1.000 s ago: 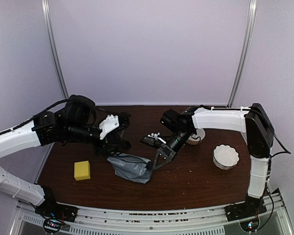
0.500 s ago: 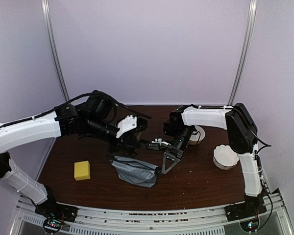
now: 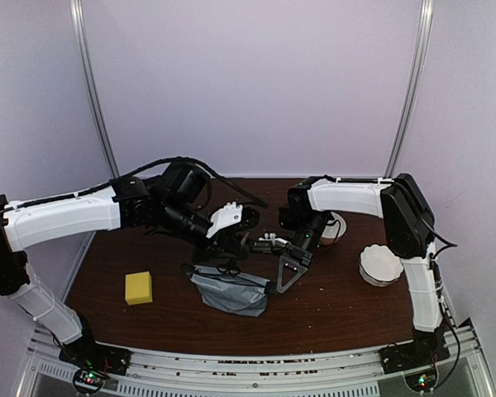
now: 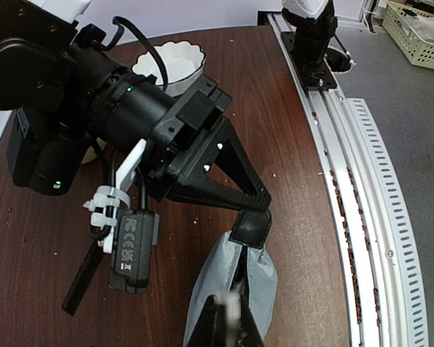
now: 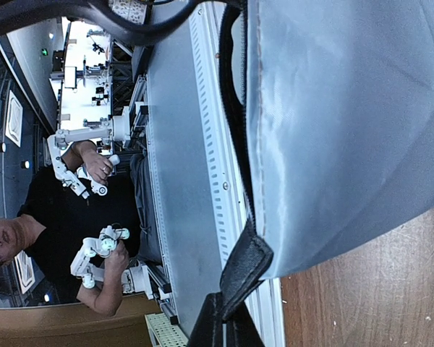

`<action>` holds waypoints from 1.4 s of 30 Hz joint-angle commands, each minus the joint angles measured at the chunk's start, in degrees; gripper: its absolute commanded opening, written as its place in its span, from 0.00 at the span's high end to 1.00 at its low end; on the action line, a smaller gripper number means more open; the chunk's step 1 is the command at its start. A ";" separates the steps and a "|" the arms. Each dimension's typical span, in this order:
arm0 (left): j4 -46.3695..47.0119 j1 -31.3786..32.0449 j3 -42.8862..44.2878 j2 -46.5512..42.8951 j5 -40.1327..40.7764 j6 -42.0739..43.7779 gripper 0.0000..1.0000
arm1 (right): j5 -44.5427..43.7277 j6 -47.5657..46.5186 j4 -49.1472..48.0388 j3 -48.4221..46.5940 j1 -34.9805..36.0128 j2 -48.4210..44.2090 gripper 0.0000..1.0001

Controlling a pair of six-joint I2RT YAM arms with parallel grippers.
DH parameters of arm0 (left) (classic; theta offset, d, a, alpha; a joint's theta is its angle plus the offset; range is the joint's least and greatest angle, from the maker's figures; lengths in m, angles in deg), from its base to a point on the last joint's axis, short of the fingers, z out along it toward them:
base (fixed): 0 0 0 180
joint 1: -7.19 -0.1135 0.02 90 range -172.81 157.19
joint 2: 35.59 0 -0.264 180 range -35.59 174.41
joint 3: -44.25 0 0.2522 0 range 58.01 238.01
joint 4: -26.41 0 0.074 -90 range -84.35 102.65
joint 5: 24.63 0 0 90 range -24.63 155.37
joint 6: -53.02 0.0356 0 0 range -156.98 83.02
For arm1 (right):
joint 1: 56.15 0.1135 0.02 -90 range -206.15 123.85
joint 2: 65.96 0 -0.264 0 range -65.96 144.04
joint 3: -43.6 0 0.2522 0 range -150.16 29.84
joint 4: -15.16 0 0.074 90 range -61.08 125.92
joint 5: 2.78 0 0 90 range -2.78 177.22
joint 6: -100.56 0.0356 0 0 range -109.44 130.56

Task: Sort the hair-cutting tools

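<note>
Top: left end effector (image 3: 217, 258) clenched on grey pouch (image 3: 231, 294) top edge, right end effector (image 3: 286, 279) clamped on its right end, low over table (image 3: 331, 306). Left wrist: black tab (image 4: 252, 230) pinched by right fingers. Right wrist: same grip. Cannot tell where hair-cutting tools are.

From above, the hair-cutting tools cannot be made out; the dark tangle where both arms meet over the grey pouch (image 3: 229, 291) hides that spot. The right arm half covers one white bowl (image 3: 337, 222). The left gripper (image 4: 228, 322) is blurred and cut off by its wrist view's bottom edge, as is the right gripper (image 5: 220, 329) in its own.
</note>
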 commanded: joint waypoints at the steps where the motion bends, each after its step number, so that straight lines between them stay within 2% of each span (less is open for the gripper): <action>1: -0.64 0.27 3.43 2.23 0.57 1.80 1.00 | 0.17 -0.83 1.32 -2.13 -0.08 -0.26 1.00; 4: -4.57 0.27 5.56 4.80 1.76 3.78 1.00 | 0.15 -0.48 1.33 -2.98 -0.17 -0.09 1.00; 9: -5.46 0.27 5.17 6.21 1.74 4.71 1.00 | 0.08 -0.04 1.39 -3.90 -0.21 0.46 1.00; 17: -6.94 0.27 2.88 8.00 9.33 5.59 1.00 | -0.39 -0.14 1.37 -4.12 -1.08 0.69 1.00; 26: -6.17 0.27 -0.48 8.98 13.70 6.33 1.00 | -1.13 -0.42 1.38 -3.53 -2.60 0.27 1.00; 34: -9.10 0.27 -0.72 11.30 22.78 3.96 1.00 | -1.73 -0.56 1.31 -3.33 -3.28 -0.02 1.00; 42: -13.95 1.54 0.42 12.24 21.59 1.48 1.00 | -1.99 -0.39 1.28 -3.47 -3.84 0.32 1.00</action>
